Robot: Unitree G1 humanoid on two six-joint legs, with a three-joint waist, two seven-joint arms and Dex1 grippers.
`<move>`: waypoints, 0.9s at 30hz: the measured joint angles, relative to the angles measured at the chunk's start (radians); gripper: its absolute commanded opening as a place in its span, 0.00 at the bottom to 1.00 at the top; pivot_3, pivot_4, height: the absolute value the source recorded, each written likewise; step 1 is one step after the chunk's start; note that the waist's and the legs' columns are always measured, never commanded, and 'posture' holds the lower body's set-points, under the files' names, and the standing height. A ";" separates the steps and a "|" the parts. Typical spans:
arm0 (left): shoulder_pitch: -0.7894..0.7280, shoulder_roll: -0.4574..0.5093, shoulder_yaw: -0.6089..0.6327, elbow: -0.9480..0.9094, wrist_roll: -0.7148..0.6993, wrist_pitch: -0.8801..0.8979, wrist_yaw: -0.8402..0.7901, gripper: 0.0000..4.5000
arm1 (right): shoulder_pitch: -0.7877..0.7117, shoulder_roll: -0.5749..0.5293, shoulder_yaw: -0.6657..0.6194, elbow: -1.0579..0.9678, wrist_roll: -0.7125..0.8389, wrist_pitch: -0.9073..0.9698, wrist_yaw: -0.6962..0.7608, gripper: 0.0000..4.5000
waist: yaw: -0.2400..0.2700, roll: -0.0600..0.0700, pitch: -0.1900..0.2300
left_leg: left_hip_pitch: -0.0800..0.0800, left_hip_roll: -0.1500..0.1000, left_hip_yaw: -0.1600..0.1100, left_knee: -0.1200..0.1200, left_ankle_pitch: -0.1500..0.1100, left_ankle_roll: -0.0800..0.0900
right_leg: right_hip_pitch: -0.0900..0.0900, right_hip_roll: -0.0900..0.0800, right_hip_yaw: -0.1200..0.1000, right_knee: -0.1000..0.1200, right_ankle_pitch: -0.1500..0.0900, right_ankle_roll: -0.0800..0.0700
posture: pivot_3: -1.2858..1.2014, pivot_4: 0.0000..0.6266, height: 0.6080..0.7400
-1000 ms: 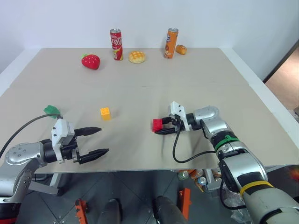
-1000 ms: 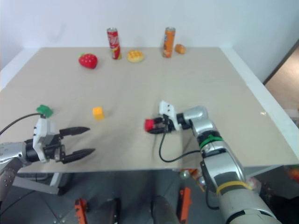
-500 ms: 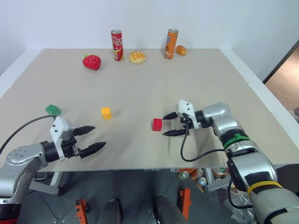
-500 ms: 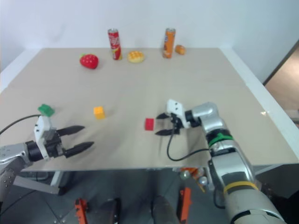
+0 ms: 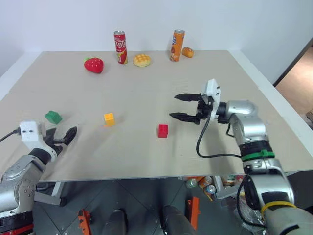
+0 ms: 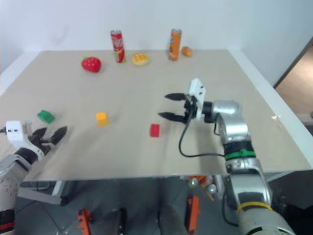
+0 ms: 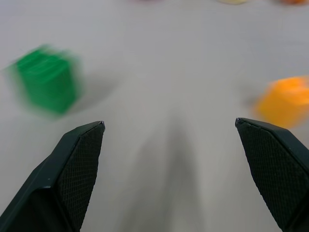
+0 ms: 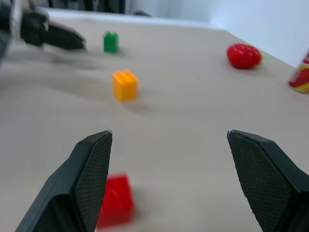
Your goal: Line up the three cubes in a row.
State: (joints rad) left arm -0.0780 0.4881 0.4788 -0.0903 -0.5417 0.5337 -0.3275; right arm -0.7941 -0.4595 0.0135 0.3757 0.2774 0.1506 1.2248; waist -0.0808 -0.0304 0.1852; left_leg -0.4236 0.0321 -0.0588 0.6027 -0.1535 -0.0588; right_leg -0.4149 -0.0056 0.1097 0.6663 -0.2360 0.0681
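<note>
Left tool [image 5: 68, 134] hangs low at the near left edge of the bench [image 5: 146, 156], its black fingers spread wide and holding nothing. Seen from the left wrist, the tool's two fingertips [image 7: 87, 145] stand far apart, with the green cube lying off toward one of them and the yellow-orange cube toward the other.

Green cube [image 5: 53, 117] sits on the bench just beyond that tool, apart from it. Yellow-orange cube [image 5: 109, 119] rests farther right, well apart from the green one and at much the same depth. Red cube [image 5: 163, 130] lies farther right again and a little nearer the front edge, free of any grip, so the three cubes form a loose, uneven line across the bench.

Right tool [image 5: 182, 106] is poised above the bench beyond and to the right of the red cube, pointing toward the left, its fingers spread and empty. From the right wrist the red cube [image 8: 115, 200] shows beside one fingertip [image 8: 94, 164], not touching it.

Along the far edge stand a toy strawberry [image 5: 94, 65], a red soda can [image 5: 120, 47], a round toy bread [image 5: 142, 60], an orange soda can [image 5: 178, 45] and a small orange object [image 5: 188, 52] just beside it.
</note>
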 measured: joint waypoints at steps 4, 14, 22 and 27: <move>-0.002 0.006 0.009 0.044 0.043 -0.013 0.042 1.00 | 0.084 0.027 0.038 -0.171 0.022 0.069 -0.037 0.88 | 0.006 -0.001 -0.001 | 0.000 0.000 0.000 0.001 0.000 -0.001 | 0.000 0.000 0.000 0.000 -0.002 -0.004 | 0.52 0.24 1.00; -0.181 0.117 -0.021 0.347 0.164 -0.079 0.037 1.00 | 0.129 0.037 0.065 -0.257 0.040 0.123 -0.095 0.88 | 0.007 -0.001 -0.001 | 0.000 0.000 0.000 0.001 0.002 -0.001 | -0.001 0.000 -0.001 0.000 0.001 -0.006 | 0.52 0.24 1.00; -0.391 0.163 -0.106 0.677 0.251 -0.201 -0.059 1.00 | 0.144 0.016 0.063 -0.336 0.072 0.162 -0.118 0.88 | 0.009 -0.001 -0.001 | -0.001 0.001 -0.001 -0.002 0.002 -0.002 | -0.002 0.001 -0.003 0.000 0.002 -0.002 | 0.52 0.24 1.00; -0.503 0.181 -0.143 0.853 0.299 -0.276 -0.106 1.00 | 0.152 0.007 0.063 -0.362 0.089 0.179 -0.125 0.88 | 0.012 -0.001 -0.001 | -0.001 0.000 -0.001 -0.001 0.003 -0.002 | -0.001 0.000 -0.003 -0.001 0.001 -0.003 | 0.52 0.24 1.00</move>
State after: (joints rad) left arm -0.5807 0.6693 0.3362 0.7622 -0.2425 0.2580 -0.4337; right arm -0.6421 -0.4529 0.0766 0.0132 0.3664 0.3300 1.0997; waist -0.0684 -0.0318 0.1844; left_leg -0.4246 0.0321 -0.0602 0.6016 -0.1502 -0.0606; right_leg -0.4157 -0.0059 0.1063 0.6657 -0.2347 0.0651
